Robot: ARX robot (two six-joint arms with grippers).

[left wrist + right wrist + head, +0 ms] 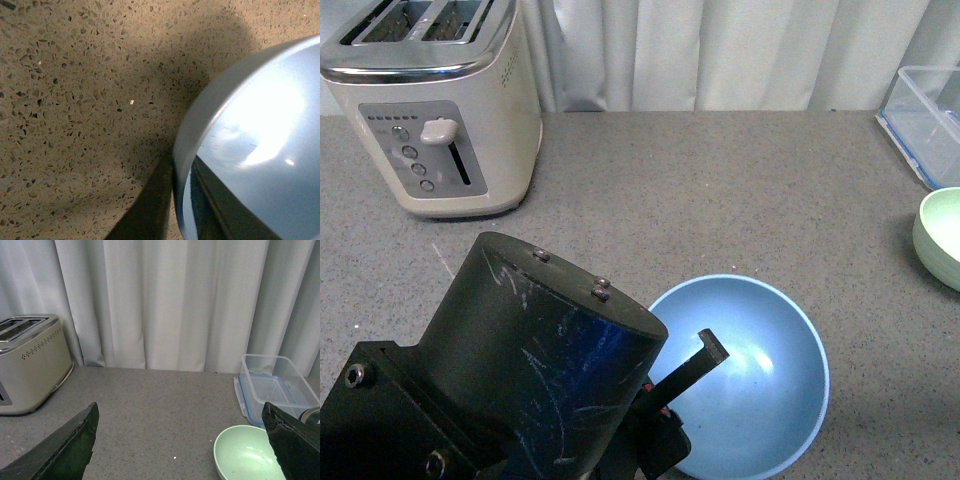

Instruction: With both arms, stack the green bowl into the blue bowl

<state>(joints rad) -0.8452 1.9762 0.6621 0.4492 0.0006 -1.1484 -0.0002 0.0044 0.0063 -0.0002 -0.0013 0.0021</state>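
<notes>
The blue bowl point(750, 380) sits tilted at the front middle of the grey counter, its opening turned toward me. My left gripper point(692, 372) is shut on its near rim, one finger point(705, 352) inside the bowl. In the left wrist view the blue bowl point(260, 150) fills one side, its rim pinched between the two dark fingers of the left gripper point(181, 200). The green bowl point(942, 236) stands at the right edge of the counter. My right gripper point(182, 440) is open wide, with the green bowl point(247, 457) by one finger.
A cream toaster point(435, 105) stands at the back left. A clear plastic container point(928, 115) with a blue-edged rim sits at the back right, just behind the green bowl. A white curtain point(720, 50) closes off the back of the counter.
</notes>
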